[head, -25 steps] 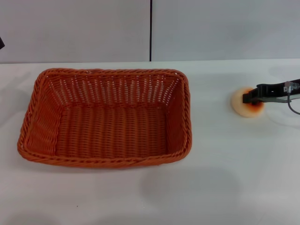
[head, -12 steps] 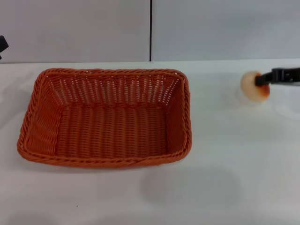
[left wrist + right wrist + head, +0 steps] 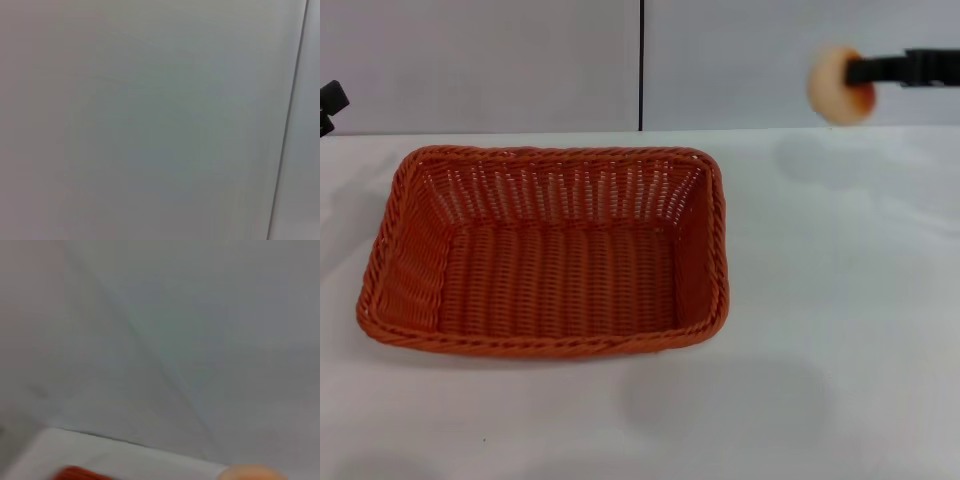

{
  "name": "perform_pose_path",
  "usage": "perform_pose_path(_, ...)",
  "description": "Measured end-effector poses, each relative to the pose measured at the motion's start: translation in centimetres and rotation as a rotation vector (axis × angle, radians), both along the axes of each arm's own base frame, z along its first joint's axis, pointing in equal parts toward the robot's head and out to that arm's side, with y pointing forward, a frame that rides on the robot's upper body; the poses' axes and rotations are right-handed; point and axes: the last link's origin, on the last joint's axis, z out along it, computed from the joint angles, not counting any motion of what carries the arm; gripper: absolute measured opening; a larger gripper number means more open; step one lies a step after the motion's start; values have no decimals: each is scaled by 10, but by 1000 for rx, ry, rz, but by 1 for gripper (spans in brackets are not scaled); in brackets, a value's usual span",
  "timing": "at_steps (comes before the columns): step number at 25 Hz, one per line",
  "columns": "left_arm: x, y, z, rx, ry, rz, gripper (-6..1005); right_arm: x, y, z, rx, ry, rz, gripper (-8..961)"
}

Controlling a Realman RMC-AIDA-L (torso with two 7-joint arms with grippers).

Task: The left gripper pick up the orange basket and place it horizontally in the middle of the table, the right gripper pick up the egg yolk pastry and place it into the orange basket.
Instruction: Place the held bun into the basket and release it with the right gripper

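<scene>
Near edge: bare white table (image 3: 800, 400), a faint soft shadow on it right of centre.

Mid table, left of centre: the orange basket (image 3: 545, 250) sits flat on the tabletop, long side running left to right, open side up. Nothing lies inside; the woven floor and sloping walls show all round. Braided rim unbroken as far as visible. Neither gripper touches it.

Far left edge, level with the back of the table: a small black piece of the left gripper (image 3: 330, 105) pokes into the head view, well apart from the basket. Cannot tell how its jaws stand. The left wrist view gives only a plain grey wall panel (image 3: 150, 120) with one dark seam.

Far right, high up: the right gripper (image 3: 855, 72) reaches in from the right edge, black fingers roughly level, clamped on the egg yolk pastry (image 3: 835, 85). The pastry hangs in the air, clear of the table, seen against the grey wall; pale cream body, browned patch beside the fingers. It is well to the right of the basket and above its level.

Right wrist view: mostly wall; a strip of table, a sliver of the basket and a beige edge of the pastry (image 3: 252, 473) at the border
</scene>
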Motion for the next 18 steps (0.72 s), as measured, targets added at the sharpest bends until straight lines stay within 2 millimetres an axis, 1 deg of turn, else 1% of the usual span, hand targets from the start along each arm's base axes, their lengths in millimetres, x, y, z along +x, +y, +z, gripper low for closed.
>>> perform_pose_path(3, 0, 0, -1, -7, 1, -1, 737, -29, -2, -13, -55, 37, 136, 40)
perform_pose_path(5, 1, 0, -3, -21, 5, -5, 737, -44, -2, -21, -87, 30, 192, 40)
perform_pose_path(6, 1, -1, -3, -24, 7, -5, 737, -54, -1, -28, -109, 32, 221, 41)
perform_pose_path(7, 2, -1, -4, -27, 8, -7, 737, -69, 0, -42, -163, 43, 268, 41)
perform_pose_path(8, 2, -1, -4, -30, 9, -10, 737, -69, 0, -42, -163, 43, 268, 42)
perform_pose_path(9, 2, -1, -4, -30, 9, -10, 737, -74, 0, -50, -192, 52, 287, 42)
perform_pose_path(11, 4, -4, -5, -40, 6, -24, 737, -83, 0, -70, -260, 66, 325, 43)
perform_pose_path(12, 4, -5, -5, -45, 3, -30, 737, -84, 1, -88, -309, 64, 335, 43)
perform_pose_path(13, 4, -5, -5, -45, 3, -30, 737, -84, 1, -88, -309, 64, 335, 44)
perform_pose_path(17, 5, -6, -7, -52, -4, -34, 737, -81, 2, -120, -350, 22, 368, 45)
perform_pose_path(18, 5, -7, -8, -53, -6, -33, 737, -81, 2, -120, -350, 22, 368, 46)
